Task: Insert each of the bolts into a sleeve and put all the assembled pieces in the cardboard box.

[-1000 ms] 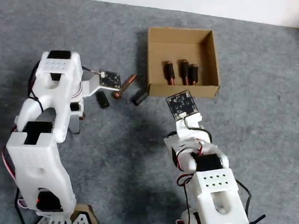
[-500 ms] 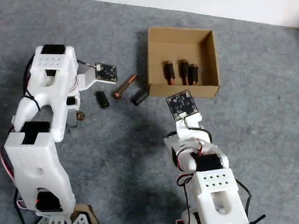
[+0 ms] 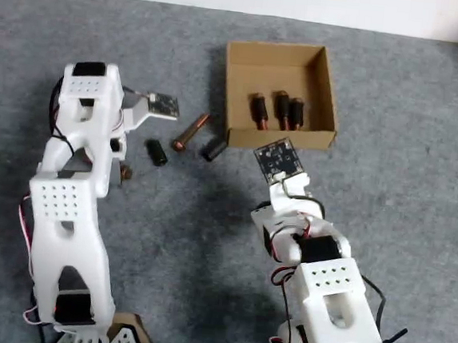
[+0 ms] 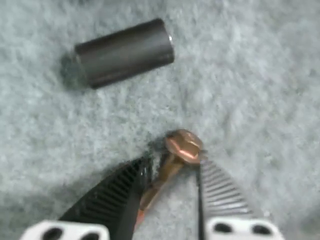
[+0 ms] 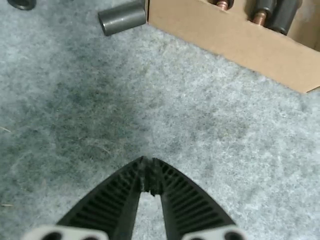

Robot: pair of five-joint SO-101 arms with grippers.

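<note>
My left gripper [image 4: 172, 162] is closing on a copper bolt [image 4: 182, 146], whose hex head sticks out past the fingertips just above the carpet. A black sleeve [image 4: 125, 52] lies a short way ahead of it. In the high view that gripper [image 3: 122, 172] is at the left, with the sleeve [image 3: 157, 152] beside it. A second copper bolt [image 3: 191, 131] and another black sleeve [image 3: 214, 148] lie left of the cardboard box [image 3: 328, 92]. My right gripper [image 5: 150, 162] is shut on nothing, over bare carpet short of the box wall [image 5: 225, 40] and the sleeve [image 5: 122, 16].
Three assembled pieces [image 3: 278, 110] lie in the box along its near wall. Grey carpet covers the whole work area. The right arm [image 3: 300, 234] stands in front of the box, and open carpet stretches right of it.
The left arm has turned and its wrist has swung back and to the left, with the bolt head staying at its gripper. The right arm and the loose parts have not moved.
</note>
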